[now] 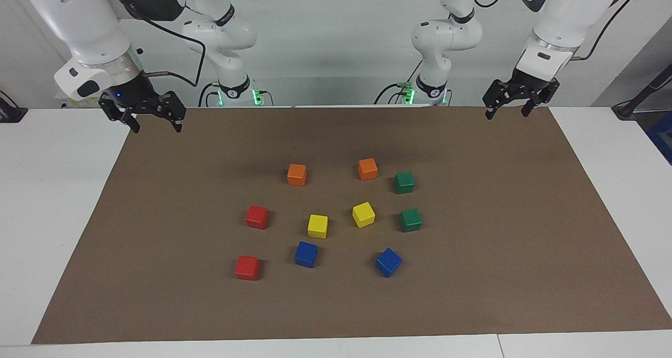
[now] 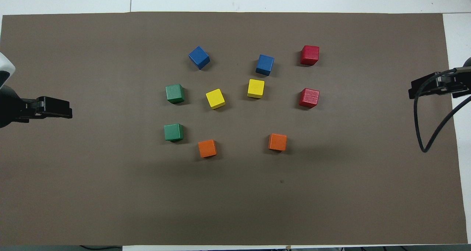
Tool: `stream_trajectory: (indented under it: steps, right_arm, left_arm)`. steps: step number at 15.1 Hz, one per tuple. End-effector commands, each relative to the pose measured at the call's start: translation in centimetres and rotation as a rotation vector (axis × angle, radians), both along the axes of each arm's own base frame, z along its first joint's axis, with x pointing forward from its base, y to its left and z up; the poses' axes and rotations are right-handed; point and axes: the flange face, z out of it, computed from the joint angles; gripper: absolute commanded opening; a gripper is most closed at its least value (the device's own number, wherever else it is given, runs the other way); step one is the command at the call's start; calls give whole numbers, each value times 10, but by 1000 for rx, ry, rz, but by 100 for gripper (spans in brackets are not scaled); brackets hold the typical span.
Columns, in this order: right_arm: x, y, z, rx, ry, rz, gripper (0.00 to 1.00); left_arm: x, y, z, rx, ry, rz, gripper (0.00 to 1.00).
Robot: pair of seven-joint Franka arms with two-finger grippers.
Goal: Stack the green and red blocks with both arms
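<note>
Two green blocks lie apart on the brown mat toward the left arm's end, one (image 1: 405,182) (image 2: 173,132) nearer to the robots than the other (image 1: 410,220) (image 2: 174,93). Two red blocks lie apart toward the right arm's end, one (image 1: 257,217) (image 2: 309,98) nearer to the robots than the other (image 1: 247,267) (image 2: 309,55). My left gripper (image 1: 507,113) (image 2: 68,111) hangs open and empty over the mat's edge at its own end. My right gripper (image 1: 156,126) (image 2: 413,92) hangs open and empty over the mat's edge at its end. Both arms wait.
Between the greens and reds lie two orange blocks (image 1: 296,174) (image 1: 367,168) nearest the robots, two yellow blocks (image 1: 317,225) (image 1: 363,214) in the middle, and two blue blocks (image 1: 306,254) (image 1: 388,262) farthest. All stand singly on the brown mat (image 1: 499,274).
</note>
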Motion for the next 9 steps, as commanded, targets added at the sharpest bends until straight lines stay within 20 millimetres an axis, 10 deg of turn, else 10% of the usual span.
stream_trajectory:
  steps: [1,9]
  right_arm:
    - [-9,-1,1,-16,6,1,100]
    - [-9,0,1,-13,3,17,100]
  left_arm:
    - [-2,1,2,22,-15,-21,100]
    - [4,-6,1,10,-73,5,100]
